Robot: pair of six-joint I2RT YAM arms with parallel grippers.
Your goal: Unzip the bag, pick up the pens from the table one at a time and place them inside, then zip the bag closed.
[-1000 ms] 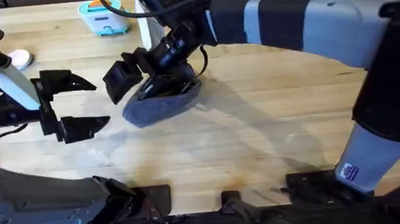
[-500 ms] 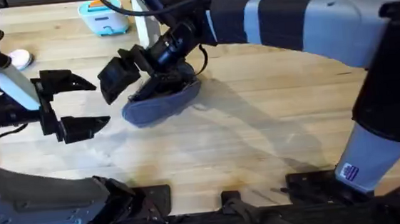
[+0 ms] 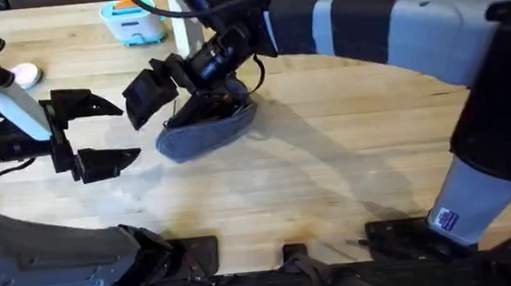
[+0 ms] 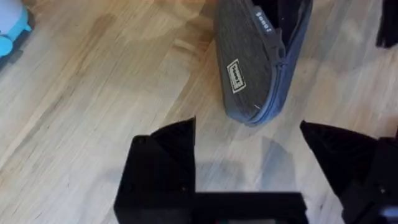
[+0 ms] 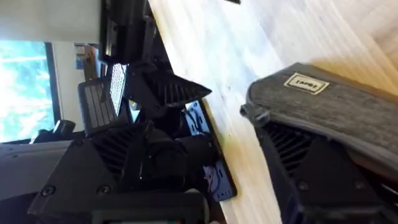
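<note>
Here the table, a light wooden top with plank seams, is seen carrying everything else. The right arm is stretched across it from the lower right toward the far left, and its end effector is set at the upper edge of the bag; in the right wrist view one black finger is seen just beside the dark opening of the pouch, and the fingers are spread wide. The left end effector is held low over the table to the left of the bag, its two black fingers spread wide apart with nothing between them. Just ahead of those spread fingers, apart from them, the bag stands upright, a blue-grey fabric pouch with two small labels on its face and its zipper edge running lengthwise; in the right wrist view the bag shows a grey flank above a gaping dark mouth. Well beyond the left end effector, at the far edge of the table, a teal toy toaster is stood.
</note>
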